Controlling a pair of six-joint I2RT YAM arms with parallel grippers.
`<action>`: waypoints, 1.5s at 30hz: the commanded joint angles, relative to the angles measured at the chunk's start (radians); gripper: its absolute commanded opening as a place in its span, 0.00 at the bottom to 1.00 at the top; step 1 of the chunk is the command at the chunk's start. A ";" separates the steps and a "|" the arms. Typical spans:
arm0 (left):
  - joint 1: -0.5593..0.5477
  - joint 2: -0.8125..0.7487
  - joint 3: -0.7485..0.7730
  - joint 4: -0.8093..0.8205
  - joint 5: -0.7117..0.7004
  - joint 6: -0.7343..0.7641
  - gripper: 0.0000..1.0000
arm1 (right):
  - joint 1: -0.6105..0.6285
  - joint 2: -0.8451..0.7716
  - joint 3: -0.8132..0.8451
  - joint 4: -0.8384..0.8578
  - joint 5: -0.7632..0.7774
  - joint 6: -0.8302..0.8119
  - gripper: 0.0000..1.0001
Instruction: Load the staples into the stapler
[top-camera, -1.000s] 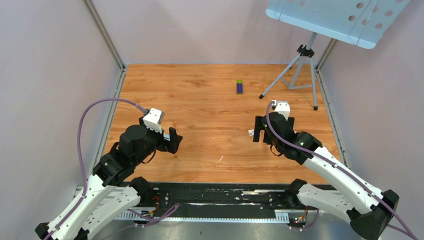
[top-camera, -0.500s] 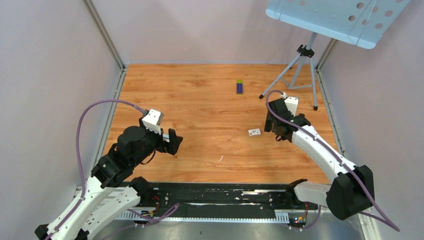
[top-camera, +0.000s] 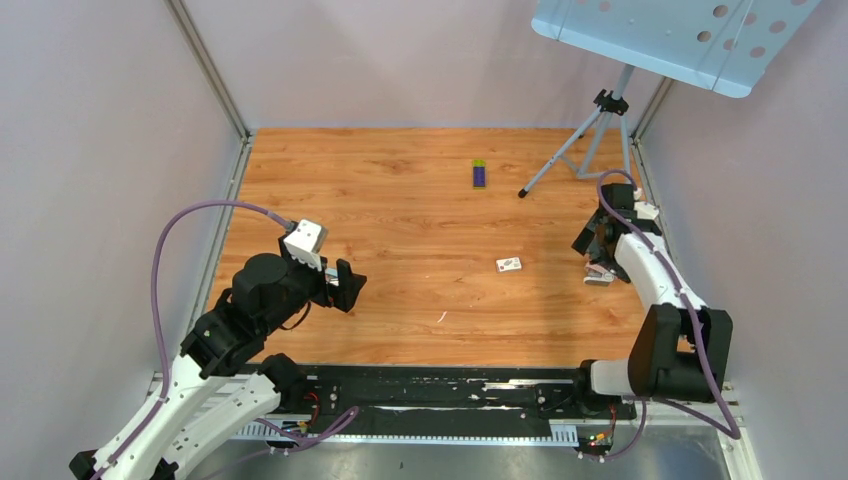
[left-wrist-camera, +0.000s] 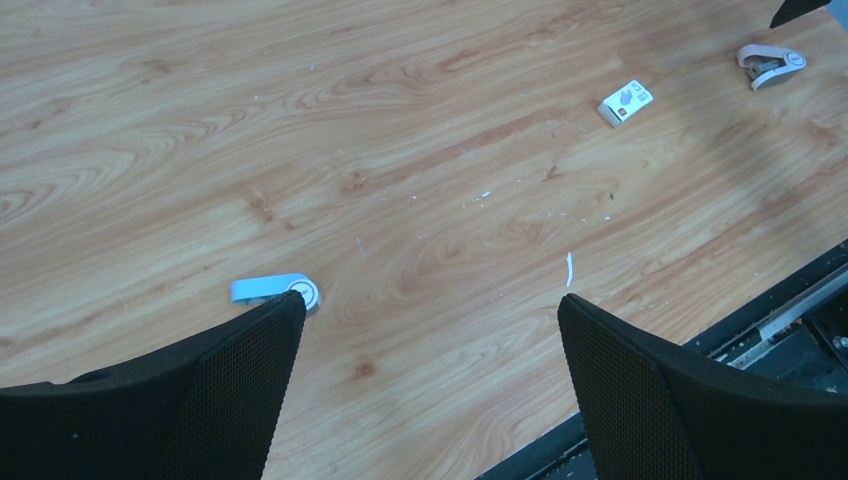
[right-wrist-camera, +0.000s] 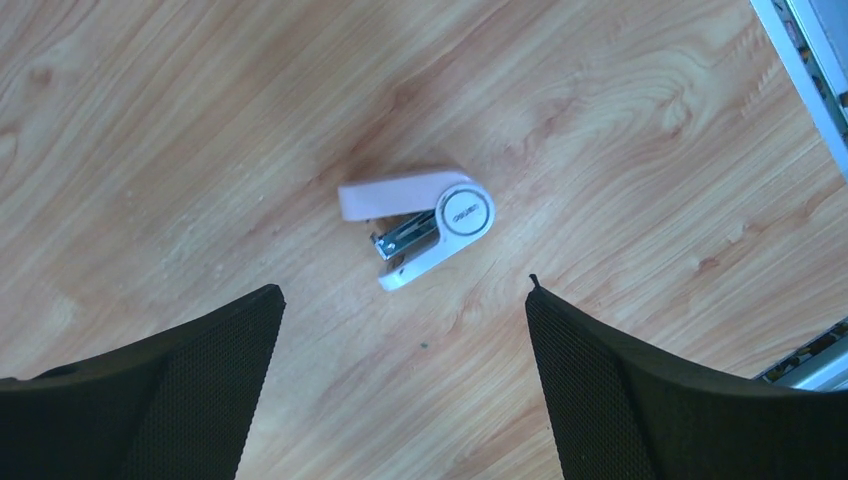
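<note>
Two arms differ: the right arm (top-camera: 648, 272) reaches to the right edge of the wooden table (top-camera: 400, 200), right gripper (right-wrist-camera: 402, 300) pointing down, fingers spread over a pink-and-white plastic stapler (right-wrist-camera: 415, 225) on its side — the left gripper (left-wrist-camera: 430, 305) hovers, elbow bent, fingers apart.

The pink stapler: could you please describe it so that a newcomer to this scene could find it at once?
Go to the right edge of the wooden table, near the feet of the tripod. There, under the open right gripper, lies the pink stapler, hinged open with its metal channel showing. The only other stapler, by the left gripper, is light blue.
</note>
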 joint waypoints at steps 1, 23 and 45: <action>-0.005 -0.014 -0.006 0.016 0.010 0.016 1.00 | -0.113 0.063 0.048 0.000 -0.082 0.049 0.97; -0.004 -0.011 -0.007 0.013 -0.025 0.014 1.00 | -0.267 0.261 0.060 0.020 -0.149 0.279 0.87; -0.005 0.013 -0.008 0.014 -0.041 0.000 0.99 | -0.298 0.253 0.042 0.021 -0.243 0.208 0.45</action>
